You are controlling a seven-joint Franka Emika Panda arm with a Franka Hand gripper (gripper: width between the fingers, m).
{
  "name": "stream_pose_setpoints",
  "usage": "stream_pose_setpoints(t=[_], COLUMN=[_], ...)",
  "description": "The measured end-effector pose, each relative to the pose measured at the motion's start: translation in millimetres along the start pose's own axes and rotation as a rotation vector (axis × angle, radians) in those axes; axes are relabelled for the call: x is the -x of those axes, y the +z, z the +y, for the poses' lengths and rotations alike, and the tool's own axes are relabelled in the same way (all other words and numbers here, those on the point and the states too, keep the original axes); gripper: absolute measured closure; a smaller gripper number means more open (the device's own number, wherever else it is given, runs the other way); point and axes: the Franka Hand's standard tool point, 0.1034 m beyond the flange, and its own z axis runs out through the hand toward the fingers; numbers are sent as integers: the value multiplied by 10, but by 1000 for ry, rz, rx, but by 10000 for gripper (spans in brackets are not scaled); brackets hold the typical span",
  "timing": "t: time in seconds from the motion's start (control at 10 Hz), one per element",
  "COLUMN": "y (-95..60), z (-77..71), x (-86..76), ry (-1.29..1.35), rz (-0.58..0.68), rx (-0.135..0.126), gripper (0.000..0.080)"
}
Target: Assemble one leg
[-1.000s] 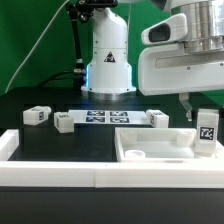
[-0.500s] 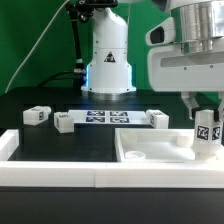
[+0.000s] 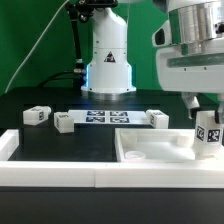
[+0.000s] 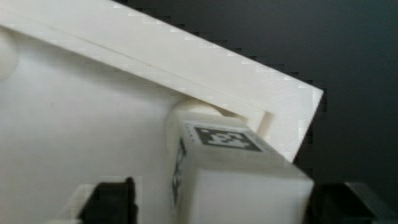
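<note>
My gripper (image 3: 205,112) is at the exterior view's right, around the leg (image 3: 208,138), a small white peg standing upright with its tag facing the camera. The leg is at the right corner of the large flat white square piece (image 3: 150,150); whether its lower end touches the piece I cannot tell. In the wrist view the leg (image 4: 240,175) shows between the dark fingers (image 4: 111,200), with the white piece's edge (image 4: 214,75) behind it. Three more white legs lie on the table: two to the exterior view's left (image 3: 37,116) (image 3: 64,122) and one at the marker board's right end.
The marker board (image 3: 105,118) lies flat between the loose legs. Long white border rails run along the front (image 3: 90,176) and the exterior view's left (image 3: 8,145). The robot's white base (image 3: 108,60) stands behind the marker board.
My gripper has opened a little around the leg.
</note>
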Motion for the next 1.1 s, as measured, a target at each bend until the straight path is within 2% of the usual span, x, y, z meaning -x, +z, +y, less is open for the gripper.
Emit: stream_pose_setpoints(t=[0.1, 0.2, 0.9, 1.1], y=[-2, -4, 8, 12], z=[-8, -17, -28, -14], x=[-2, 5, 9, -9], ry=[-56, -191, -1051, -1184], rz=[-1, 2, 33, 27], rx=[1, 8, 73, 76], gripper=[231, 164, 151, 151])
